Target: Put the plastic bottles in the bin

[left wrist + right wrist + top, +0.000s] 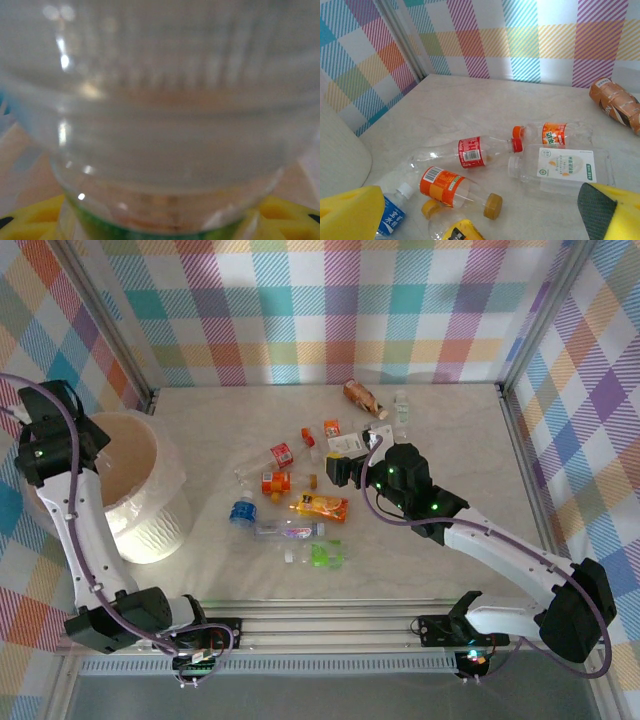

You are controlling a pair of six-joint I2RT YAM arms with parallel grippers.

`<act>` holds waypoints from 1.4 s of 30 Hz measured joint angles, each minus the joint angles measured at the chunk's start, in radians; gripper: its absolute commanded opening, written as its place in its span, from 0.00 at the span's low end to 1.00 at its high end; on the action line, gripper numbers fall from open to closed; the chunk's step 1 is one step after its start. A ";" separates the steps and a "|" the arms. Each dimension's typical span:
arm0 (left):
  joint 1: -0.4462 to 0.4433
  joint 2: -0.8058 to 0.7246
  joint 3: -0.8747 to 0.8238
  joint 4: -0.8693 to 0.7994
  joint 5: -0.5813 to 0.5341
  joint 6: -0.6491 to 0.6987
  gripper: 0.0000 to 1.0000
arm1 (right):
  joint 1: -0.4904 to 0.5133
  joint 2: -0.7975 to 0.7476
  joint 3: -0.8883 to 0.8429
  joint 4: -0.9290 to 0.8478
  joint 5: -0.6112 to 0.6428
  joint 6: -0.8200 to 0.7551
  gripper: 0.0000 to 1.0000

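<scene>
Bin (150,530): left of the top view, white, ribbed, peach inside, bag liner (172,475) over its rim

Left gripper (47,440): at the bin's upper-left rim, closed on a clear bottle (160,125) whose green label sits low between the yellow fingers (30,222)

Step, as judged: the drop. Carry the bottle over the peach middle, clear of the liner, before letting go

Right gripper (480,215): jaws wide, nothing held, hovering at centre frame

Loose bottles: the red-label one (470,152) lies on the table just below and ahead of the right gripper; the brown one (615,102) lies farthest, upper right
</scene>
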 measured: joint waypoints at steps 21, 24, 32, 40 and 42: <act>0.090 0.136 -0.087 -0.109 0.235 -0.019 0.96 | 0.000 0.051 0.010 -0.017 0.069 0.047 1.00; 0.071 0.119 -0.071 -0.121 0.218 -0.035 1.00 | 0.000 0.063 0.010 -0.016 0.079 0.053 1.00; 0.015 -0.084 0.015 -0.089 0.304 -0.099 1.00 | -0.005 0.069 0.003 0.003 0.068 0.025 1.00; -0.286 -0.216 -0.100 0.123 0.567 -0.210 1.00 | -0.080 0.138 0.050 -0.046 -0.018 -0.030 1.00; -0.359 -0.215 -0.147 0.170 0.594 -0.228 1.00 | -0.104 0.159 0.063 -0.053 -0.037 -0.033 1.00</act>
